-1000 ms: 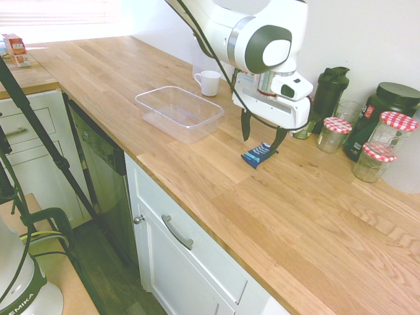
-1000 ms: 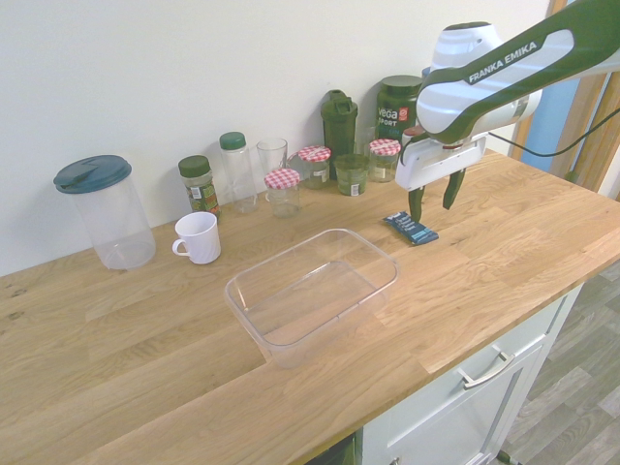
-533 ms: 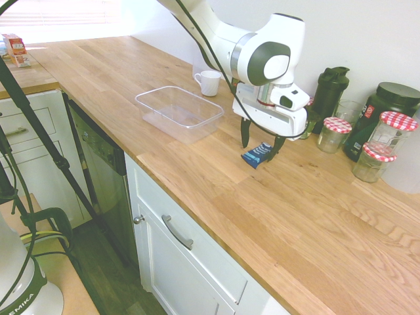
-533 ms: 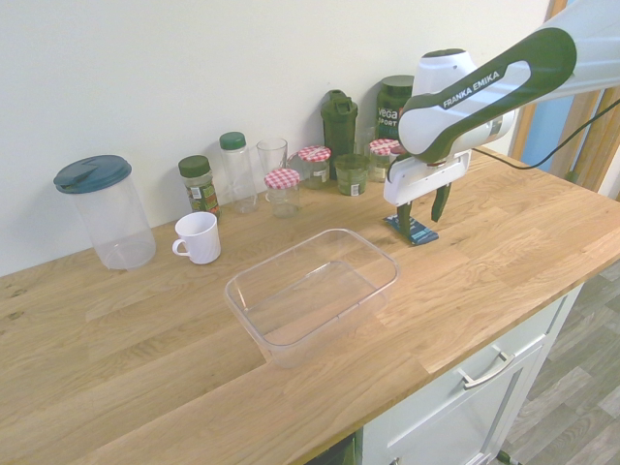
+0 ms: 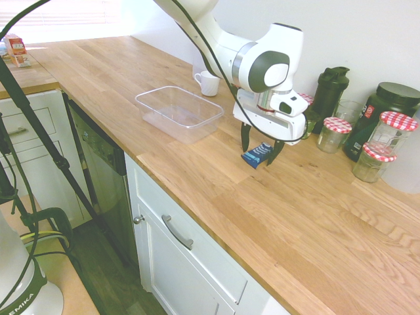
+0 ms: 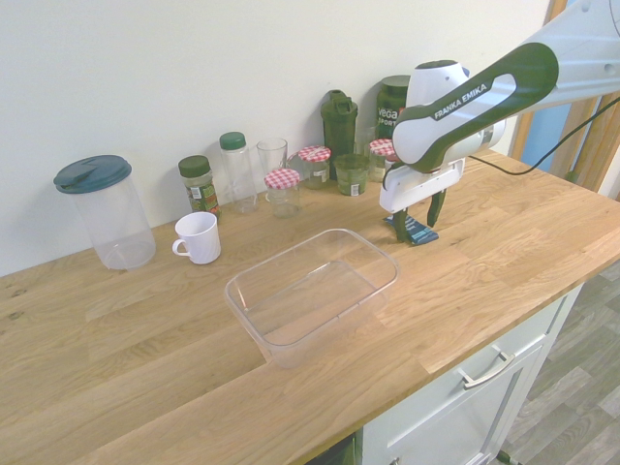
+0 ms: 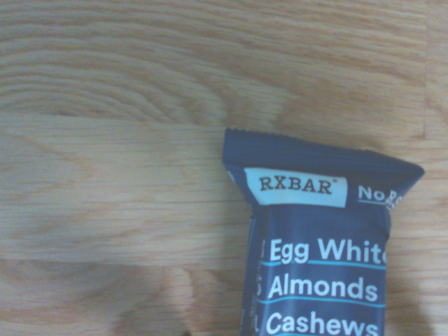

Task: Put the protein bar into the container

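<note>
Claw (image 5: 260, 145) low over the wooden counter (image 5: 197, 164), fingers spread wide, one on each side of the protein bar (image 5: 256, 155), which lies flat between them. Clear container (image 6: 312, 291) sits well apart from the claw, with nothing inside.

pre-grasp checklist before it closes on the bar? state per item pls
1. Gripper open: ok, one finger on each side of the protein bar.
2. Bar flat on the wooden counter: ok, the wrist view shows it lying label up.
3. Fingers low enough to grip: ok, tips are just above the counter, beside the bar.
4. Bar centred between fingers: cannot tell, in the second exterior view the arm hides part of it.
5. Container empty and open: ok, nothing inside, no lid.
6. Path from bar to container: ok, bare counter between them; jars and mug stand nearer the wall.
</note>
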